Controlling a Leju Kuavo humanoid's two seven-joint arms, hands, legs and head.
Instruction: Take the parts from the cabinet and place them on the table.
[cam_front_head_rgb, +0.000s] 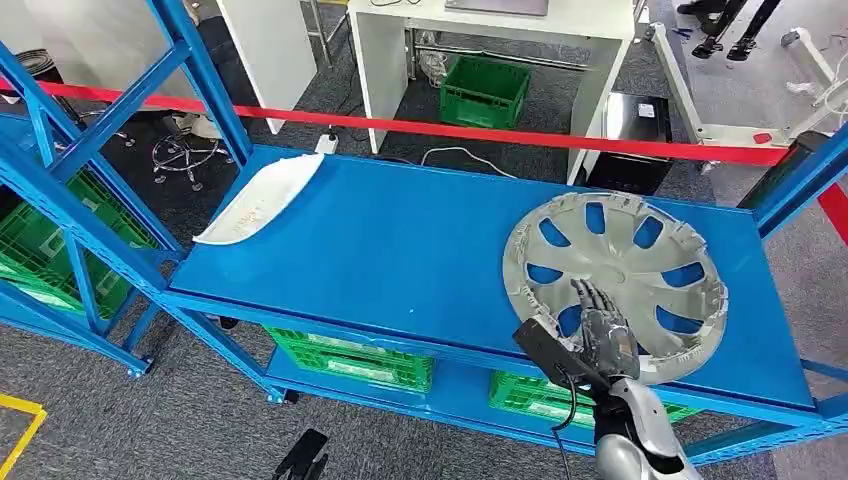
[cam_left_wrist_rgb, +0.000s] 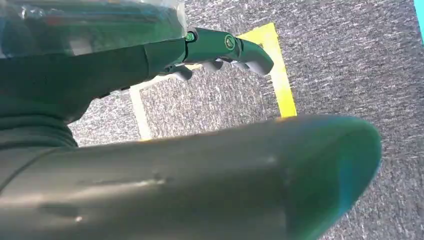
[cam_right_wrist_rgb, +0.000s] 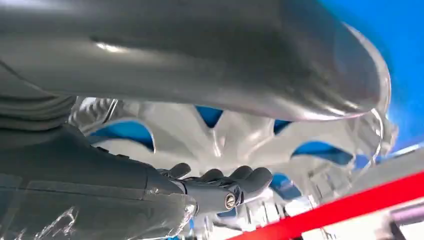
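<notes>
Head view showed us our right robot hand (cam_front_head_rgb: 603, 325) resting on the hubcap's (cam_front_head_rgb: 615, 285) near rim, grip unclear; open blue shelf (cam_front_head_rgb: 400, 250) stretched leftward toward a white part (cam_front_head_rgb: 262, 198).

Right arm (cam_front_head_rgb: 640, 440): silver, glossy, rounded shell, with a black box-shaped module at the wrist and a thin black cable running down from it. Right hand (cam_front_head_rgb: 603, 325): dark grey fingers, small round screws at the joints. Left hand (cam_left_wrist_rgb: 150, 100): thick grey thumb, darker fingers with paler tips, ribbed grey cover.
</notes>
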